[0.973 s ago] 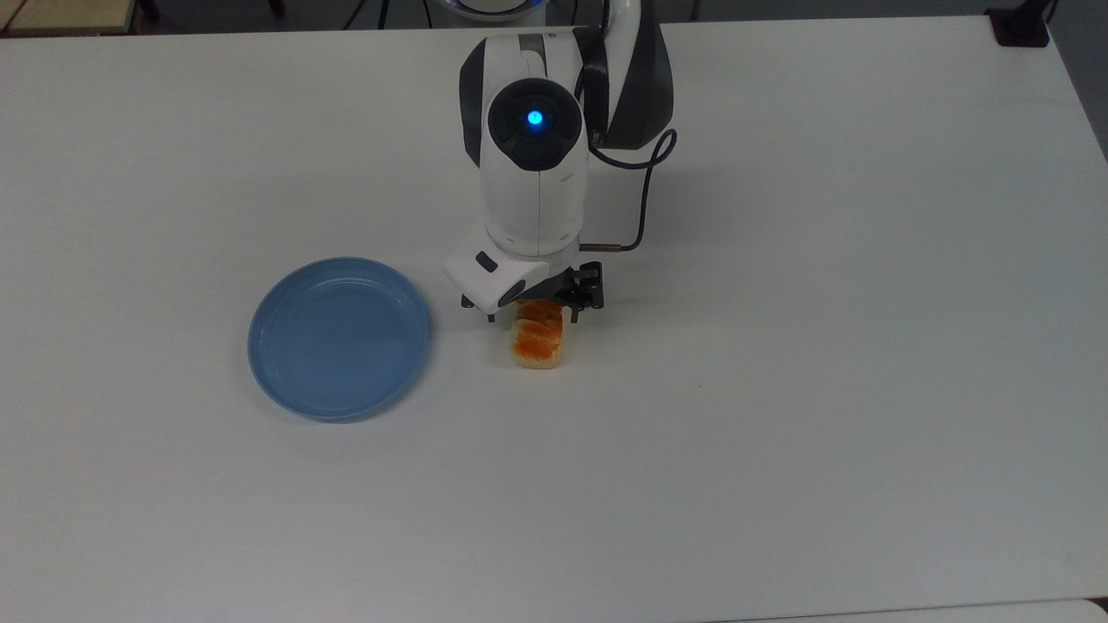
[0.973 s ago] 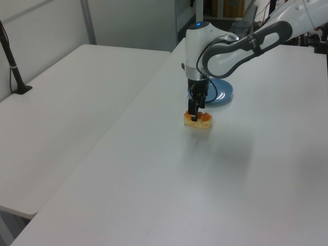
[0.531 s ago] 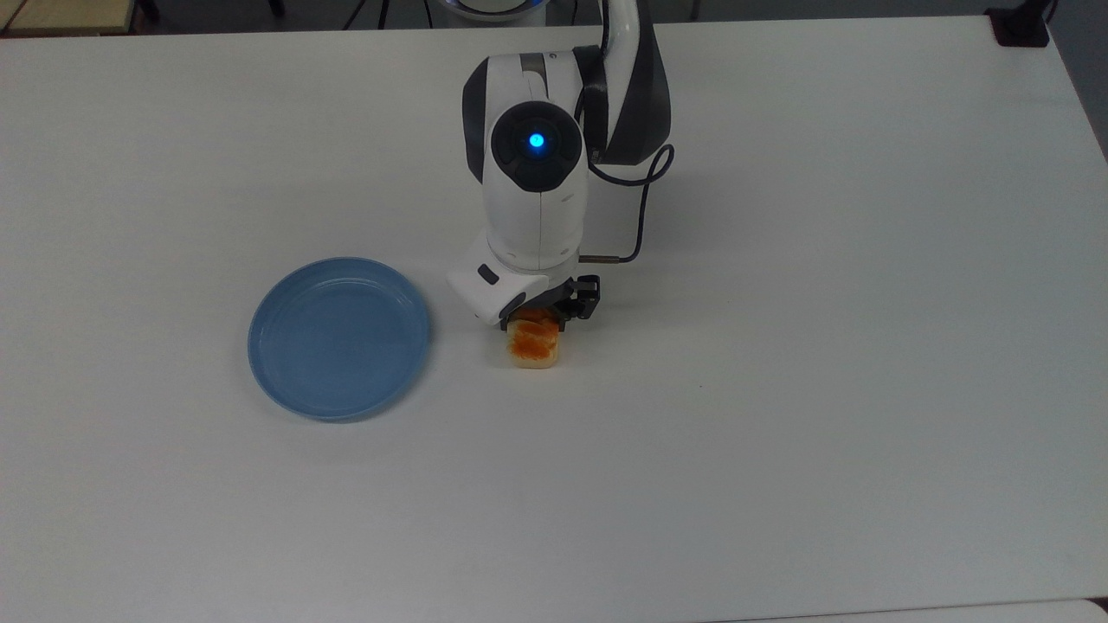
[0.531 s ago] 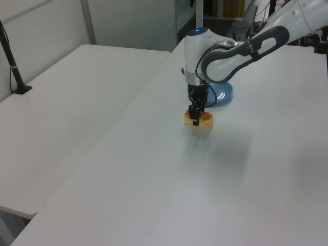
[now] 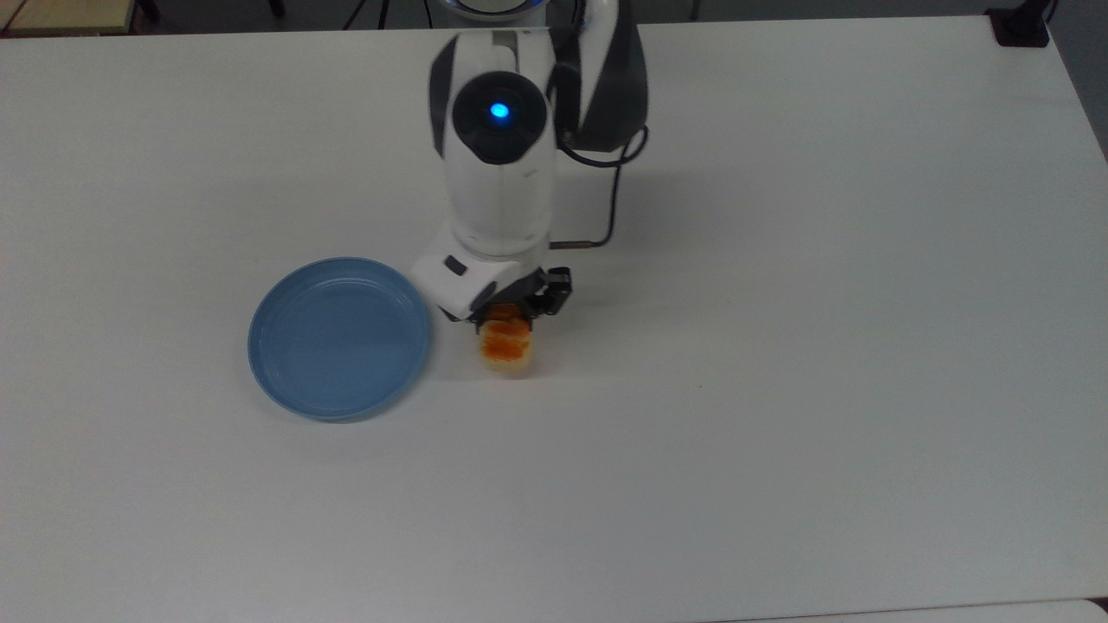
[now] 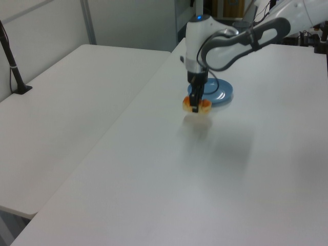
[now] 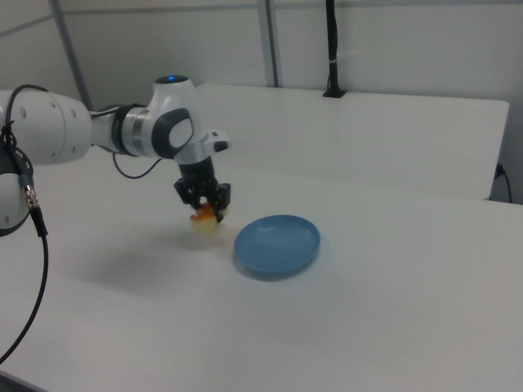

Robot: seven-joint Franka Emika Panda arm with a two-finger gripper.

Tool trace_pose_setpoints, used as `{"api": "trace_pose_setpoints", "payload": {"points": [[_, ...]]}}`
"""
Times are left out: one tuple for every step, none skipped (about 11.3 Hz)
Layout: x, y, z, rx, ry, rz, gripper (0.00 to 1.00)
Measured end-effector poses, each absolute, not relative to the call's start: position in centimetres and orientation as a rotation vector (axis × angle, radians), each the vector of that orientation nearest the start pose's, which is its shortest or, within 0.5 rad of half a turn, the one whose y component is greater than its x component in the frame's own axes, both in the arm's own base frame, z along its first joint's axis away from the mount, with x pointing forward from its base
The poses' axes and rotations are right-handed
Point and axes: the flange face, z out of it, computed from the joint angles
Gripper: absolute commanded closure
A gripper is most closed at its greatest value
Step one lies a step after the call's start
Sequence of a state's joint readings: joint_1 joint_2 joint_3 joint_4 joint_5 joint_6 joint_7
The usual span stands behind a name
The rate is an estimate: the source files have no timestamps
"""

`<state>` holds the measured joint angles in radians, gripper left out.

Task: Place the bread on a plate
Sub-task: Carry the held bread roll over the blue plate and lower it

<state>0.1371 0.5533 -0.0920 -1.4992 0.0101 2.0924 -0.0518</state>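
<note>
The bread point(image 5: 507, 348), a small loaf with a glossy orange top and pale sides, hangs a little above the white table, and its shadow lies under it in the left view. My gripper point(image 5: 505, 318) is shut on the bread point(image 6: 198, 104), fingers pointing down. The light-blue round plate point(image 5: 339, 339) lies flat and bare, just to the top view's left of the bread. In the right view the gripper point(image 7: 206, 209) holds the bread point(image 7: 204, 220) left of the plate point(image 7: 278, 245). The left view shows the plate point(image 6: 222, 93) just behind the gripper point(image 6: 195, 106).
The white table point(image 5: 779, 389) stretches wide on all sides. A black clamp point(image 5: 1020, 26) sits at its far right corner in the top view. A second white table point(image 6: 66, 102) with a black post point(image 6: 13, 66) stands alongside. A cable point(image 5: 616, 186) hangs off the arm.
The gripper has lifted the bread off the table and carried it a short way toward the plate, to the top view's left. The plate has not moved.
</note>
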Motion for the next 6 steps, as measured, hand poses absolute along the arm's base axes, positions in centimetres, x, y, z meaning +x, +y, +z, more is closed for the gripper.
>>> {"api": "trace_pose_setpoints", "payload": {"points": [[70.7, 1.6, 36.1, -3.192, -0.237, -0.07, 0.45], [70.7, -1.2, 36.5, -3.204, -0.277, -0.07, 0.45], [70.6, -3.9, 36.5, -3.21, -0.291, -0.064, 0.45], [70.5, -6.5, 36.4, -3.212, -0.3, -0.058, 0.45], [70.3, -8.7, 36.3, -3.213, -0.305, -0.052, 0.45], [70.1, -10.4, 35.8, -3.213, -0.306, -0.039, 0.41]]}}
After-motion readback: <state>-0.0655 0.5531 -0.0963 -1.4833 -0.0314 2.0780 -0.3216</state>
